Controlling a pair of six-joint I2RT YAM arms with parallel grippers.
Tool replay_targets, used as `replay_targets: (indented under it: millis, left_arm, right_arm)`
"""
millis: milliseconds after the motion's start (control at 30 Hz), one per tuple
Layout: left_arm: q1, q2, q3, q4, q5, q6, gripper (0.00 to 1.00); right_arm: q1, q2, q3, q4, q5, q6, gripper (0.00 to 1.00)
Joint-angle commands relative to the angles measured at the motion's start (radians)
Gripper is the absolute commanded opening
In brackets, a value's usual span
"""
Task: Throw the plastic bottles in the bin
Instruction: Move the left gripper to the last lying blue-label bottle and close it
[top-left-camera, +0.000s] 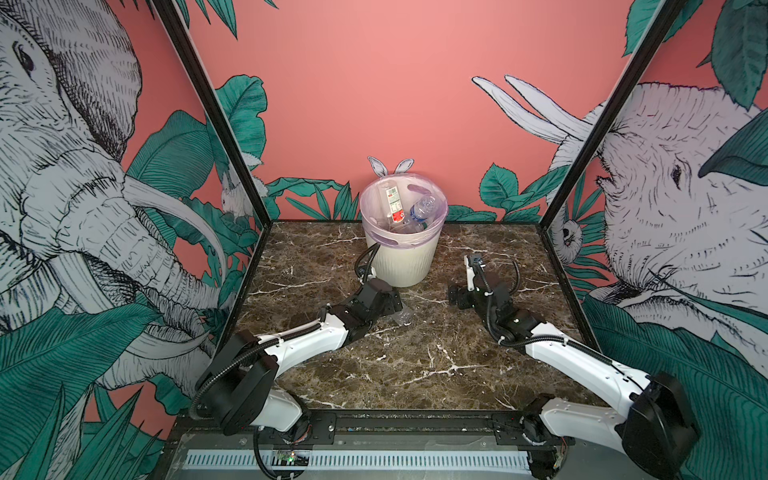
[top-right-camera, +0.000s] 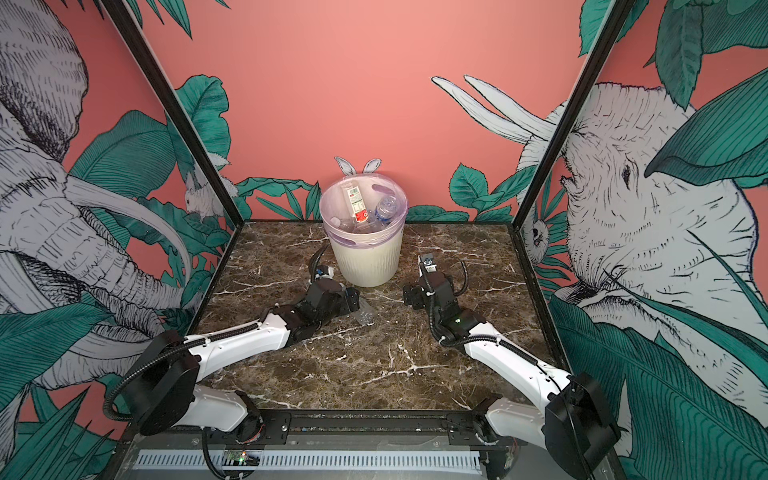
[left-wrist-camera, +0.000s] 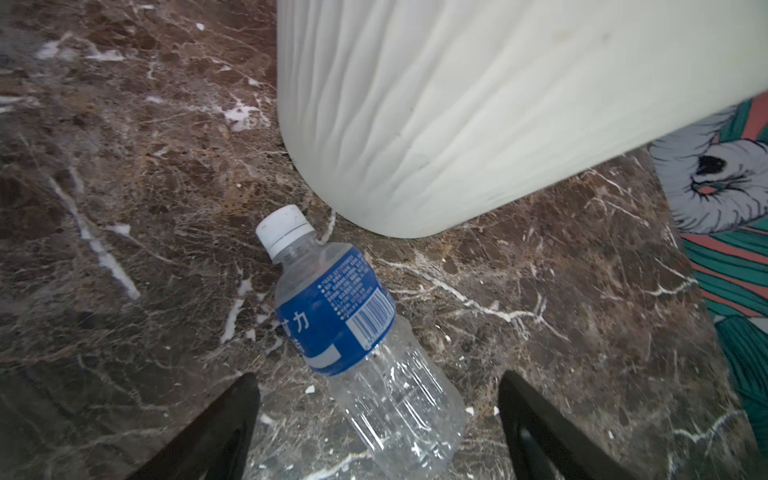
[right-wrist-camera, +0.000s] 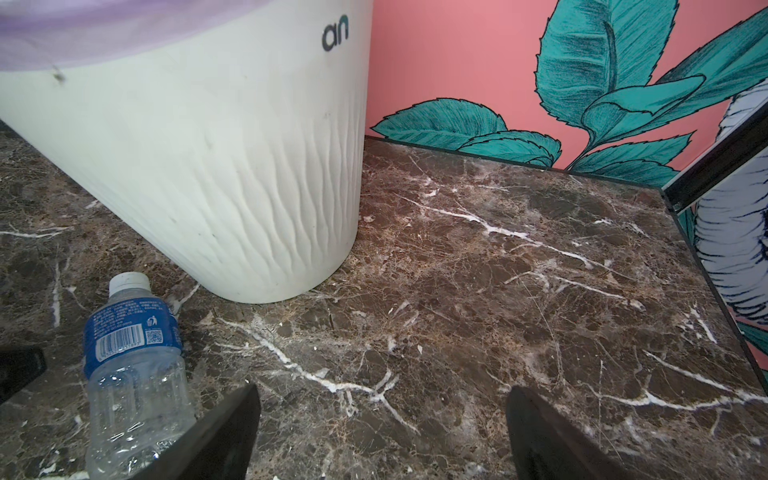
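dark marble table (left-wrist-camera: 124, 187) — a bottle (left-wrist-camera: 332, 311) is lying on its side just beside the bin (left-wrist-camera: 457, 104)
left gripper (left-wrist-camera: 376, 376) is hovering, jaws wide, over its clear base; right gripper (right-wrist-camera: 382, 388) is idling open. probably light, crushable, slick — best taken at the labelled middle.

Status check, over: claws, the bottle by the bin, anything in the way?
Left claw open, lined up on the bottle, no grip. Right claw open, empty. Bottle on its side, cap toward bin. Nothing blocking seen.

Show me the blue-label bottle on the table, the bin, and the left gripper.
blue-label bottle (left-wrist-camera: 332, 307): left wrist view, on its label.
bin (top-left-camera: 405, 264): a top view, on its ribbed wall.
left gripper (left-wrist-camera: 377, 377): left wrist view, midway between fingertips.
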Motion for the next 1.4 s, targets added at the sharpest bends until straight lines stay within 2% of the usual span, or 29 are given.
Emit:
replay_targets:
  millis: [0, 600, 1033, 1233, 1367]
  left_arm:
    - [-0.002, 0.026, 0.036, -0.072, -0.055, -0.096, 0.90]
    - [-0.010, 0.217, 0.132, -0.076, -0.017, -0.134, 0.90]
    - [-0.011, 0.264, 0.145, -0.086, 0.000, -0.144, 0.89]
    - [-0.010, 0.265, 0.144, -0.115, -0.002, -0.138, 0.80]
    - [-0.010, 0.262, 0.144, -0.133, -0.005, -0.121, 0.78]
  right_arm:
    - [-0.006, -0.015, -0.009, 0.035, -0.001, 0.016, 0.94]
    - [-0.017, -0.003, -0.010, 0.034, -0.004, 0.016, 0.95]
    - [-0.022, 0.010, -0.008, 0.035, -0.010, 0.018, 0.95]
    - [-0.023, 0.008, -0.008, 0.033, -0.011, 0.018, 0.95]
    - [-0.023, 0.008, -0.008, 0.032, -0.013, 0.019, 0.95]
